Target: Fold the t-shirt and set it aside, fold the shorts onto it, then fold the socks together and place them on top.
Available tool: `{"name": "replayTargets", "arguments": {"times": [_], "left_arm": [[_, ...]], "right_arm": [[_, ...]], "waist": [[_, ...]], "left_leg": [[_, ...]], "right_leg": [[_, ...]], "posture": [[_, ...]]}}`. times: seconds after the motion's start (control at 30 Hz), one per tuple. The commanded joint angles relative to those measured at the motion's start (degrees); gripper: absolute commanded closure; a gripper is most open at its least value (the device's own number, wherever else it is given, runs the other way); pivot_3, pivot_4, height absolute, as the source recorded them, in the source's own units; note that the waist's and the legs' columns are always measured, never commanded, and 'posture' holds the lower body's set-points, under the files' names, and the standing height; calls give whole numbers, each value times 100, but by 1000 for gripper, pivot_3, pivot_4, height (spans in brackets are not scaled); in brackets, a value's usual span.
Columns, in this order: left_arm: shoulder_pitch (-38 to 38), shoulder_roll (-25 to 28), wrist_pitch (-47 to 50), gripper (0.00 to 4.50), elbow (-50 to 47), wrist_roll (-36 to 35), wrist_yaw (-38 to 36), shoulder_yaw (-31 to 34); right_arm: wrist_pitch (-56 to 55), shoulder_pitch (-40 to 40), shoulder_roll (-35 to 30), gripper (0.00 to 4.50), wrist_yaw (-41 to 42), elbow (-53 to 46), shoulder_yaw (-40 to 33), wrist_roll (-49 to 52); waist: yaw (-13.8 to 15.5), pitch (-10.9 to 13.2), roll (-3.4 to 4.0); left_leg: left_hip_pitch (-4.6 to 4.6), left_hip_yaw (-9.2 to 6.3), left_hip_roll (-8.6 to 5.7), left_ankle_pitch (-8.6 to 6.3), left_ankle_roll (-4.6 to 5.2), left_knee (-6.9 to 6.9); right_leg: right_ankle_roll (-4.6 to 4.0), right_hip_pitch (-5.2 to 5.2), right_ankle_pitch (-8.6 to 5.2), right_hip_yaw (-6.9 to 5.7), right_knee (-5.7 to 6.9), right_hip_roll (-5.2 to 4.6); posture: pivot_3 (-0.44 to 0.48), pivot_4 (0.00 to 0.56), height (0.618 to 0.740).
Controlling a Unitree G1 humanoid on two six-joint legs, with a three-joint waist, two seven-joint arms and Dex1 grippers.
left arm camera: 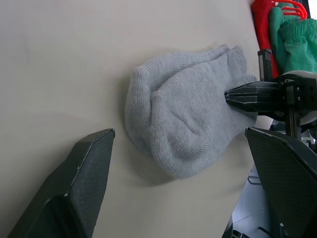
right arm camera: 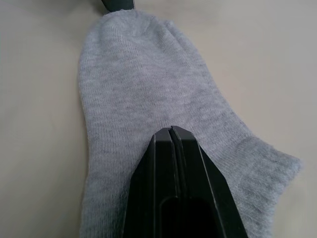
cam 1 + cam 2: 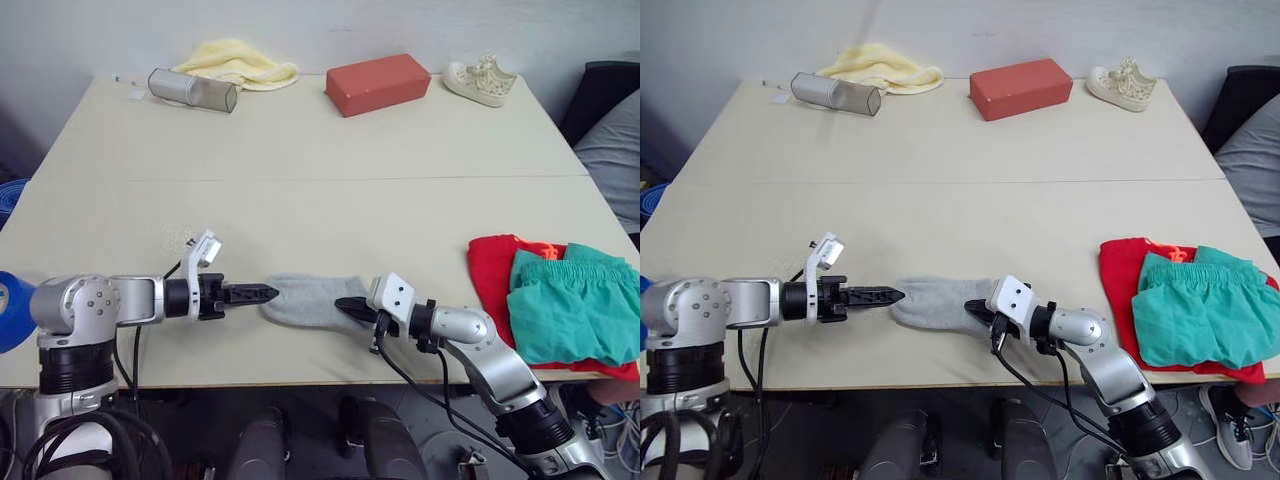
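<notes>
Socks (image 3: 312, 301): light grey, lying one on the other near the front edge of the table (image 3: 300, 180), between the two grippers; the lower sock is mostly covered, only its edge showing in the left wrist view.
Right gripper (image 3: 352, 307): its tip rests on the socks' right end; in the right wrist view the two black fingers (image 2: 173, 163) are pressed together with no gap, lying on top of the fabric, and whether any cloth is caught between them cannot be made out.
Left gripper (image 3: 262, 293): at the socks' left end, tip just at the fabric edge; in the left wrist view its fingers (image 1: 84, 173) stand wide apart with the socks lying between and beyond them.
Shorts (image 3: 572, 305): teal green, folded, lying on the t-shirt at the table's right front corner.
T-shirt (image 3: 492, 272): red, mostly covered by the shorts, only its left part and near edge visible.
Far edge: pale yellow cloth (image 3: 240, 62), grey cylinder (image 3: 193, 89), red block (image 3: 377, 83), cream shoe (image 3: 481, 80).
</notes>
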Motion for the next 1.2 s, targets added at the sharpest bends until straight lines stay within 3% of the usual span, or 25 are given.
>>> {"name": "replayTargets", "arguments": {"times": [0.03, 0.1, 0.57, 0.67, 0.93, 1.1, 1.2], "left_arm": [[-115, -113, 67, 61, 181, 68, -57, -322], [-155, -22, 149, 61, 159, -12, -234, -554], [-395, 187, -616, 4403, 274, 237, -609, -958], [-628, 225, -732, 4457, 305, 309, -613, -974], [-1333, 591, -669, 4457, -106, 343, -922, -1743], [-1553, 601, -641, 4457, -145, 389, -945, -1974], [-1706, 320, -683, 4457, -284, 403, -869, -2143]], "right_arm": [[-96, -21, 33, 4500, 24, -50, -56, -17], [-95, -20, 37, 4500, 16, -52, -68, -13], [-77, -26, 84, 4500, -62, -12, -80, -37], [-61, -12, 84, 4500, -64, -10, -71, -48], [14, -27, 109, 4500, -71, 4, -35, -91], [40, -7, 137, 4500, -90, -25, -37, -107], [24, 91, 116, 4500, -108, -57, -31, -134]], "waist": [[6, 0, 0], [-2, 0, 0], [-21, 1, -1], [-20, 2, -4], [-29, 2, -4], [-32, 3, -5], [-23, 3, -5]], "left_leg": [[1, -3, -4, 1, -1, 0], [3, -3, -6, 1, 0, 0], [-6, -7, -2, 8, 11, -1], [-7, -8, -2, 5, 11, -1], [-8, -7, -1, 6, 12, -3], [-8, -6, -1, 9, 9, -4], [-8, -6, -1, 11, 10, -4]], "right_leg": [[0, 3, 0, 0, 0, -2], [0, 8, 0, 1, -3, -4], [1, 1, 0, -4, -6, -4], [0, -1, -1, -5, -4, -3], [0, -1, -1, -4, -6, -2], [0, -3, -2, -4, -5, 1], [0, -3, -2, -4, -5, 2]], "posture": [[0, 150, 740], [0, 150, 740], [0, 150, 740], [0, 150, 740], [0, 150, 740], [0, 150, 740], [0, 150, 740]]}}
